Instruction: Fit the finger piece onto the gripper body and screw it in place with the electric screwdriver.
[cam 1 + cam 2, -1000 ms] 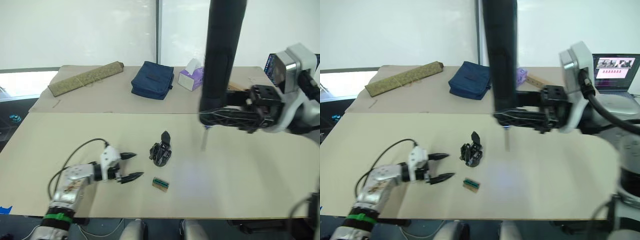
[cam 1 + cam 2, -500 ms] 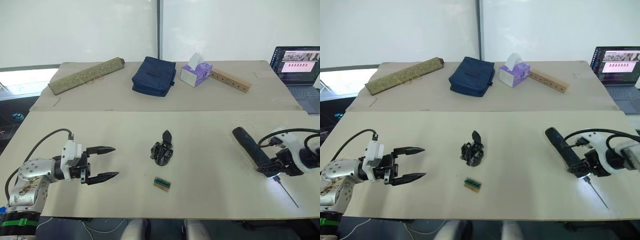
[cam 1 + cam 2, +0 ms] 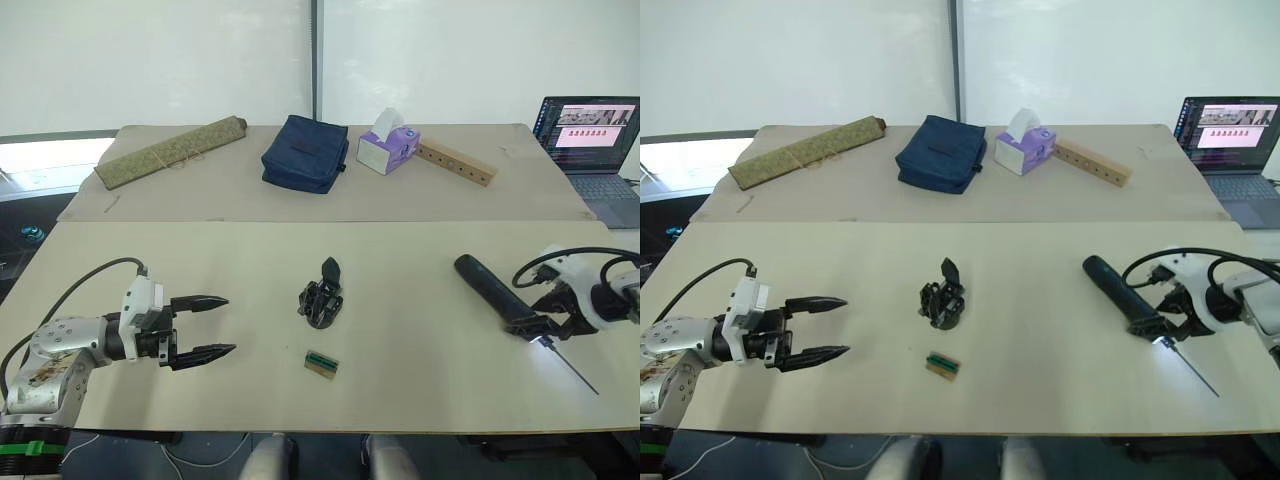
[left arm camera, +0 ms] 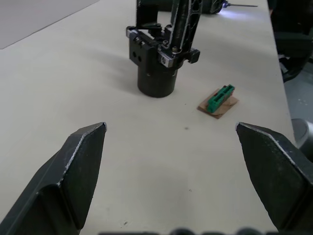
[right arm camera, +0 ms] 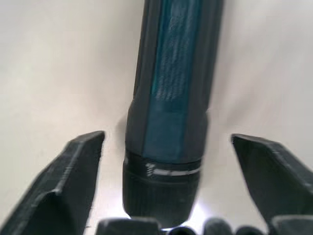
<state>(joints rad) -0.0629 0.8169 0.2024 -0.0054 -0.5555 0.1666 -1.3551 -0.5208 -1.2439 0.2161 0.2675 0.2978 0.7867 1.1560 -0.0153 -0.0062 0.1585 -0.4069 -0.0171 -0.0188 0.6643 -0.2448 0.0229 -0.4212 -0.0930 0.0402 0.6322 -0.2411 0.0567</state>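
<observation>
Lying flat on the right side of the table (image 3: 420, 250) now, electric screwdriver (image 3: 492, 296), after standing upright high in the right gripper a second ago; thin metal bit pointing toward the near right edge, rounded end pointing far-left, small light glowing at the bit end. Sitting around the screwdriver's bit end, right gripper (image 3: 1167, 322), fingers spread wide on either side of the barrel in the right wrist view and not pressing on it. Resting low over the near left part of the table, left gripper (image 3: 205, 326), pulled back leftward from where it was a second ago, well apart from the parts at centre; two black fingers (image 4: 78, 171) spread wide, nothing between them.

Standing at table centre, gripper body (image 3: 321, 304), with the finger piece (image 3: 331, 270) rising upright at its far side, pointed tip upward, touching the body. Lying just near of the body, a little to the right, small green-topped tan block (image 3: 321, 364), apart from it.

Sitting on the far table: rolled olive mat (image 3: 172, 153) at far left, navy pouch (image 3: 305, 153) at centre, purple tissue box (image 3: 388, 150) beside it, wooden bar with holes (image 3: 456, 163) to the right. Standing open at the far right, laptop (image 3: 592, 135) with screen lit.
</observation>
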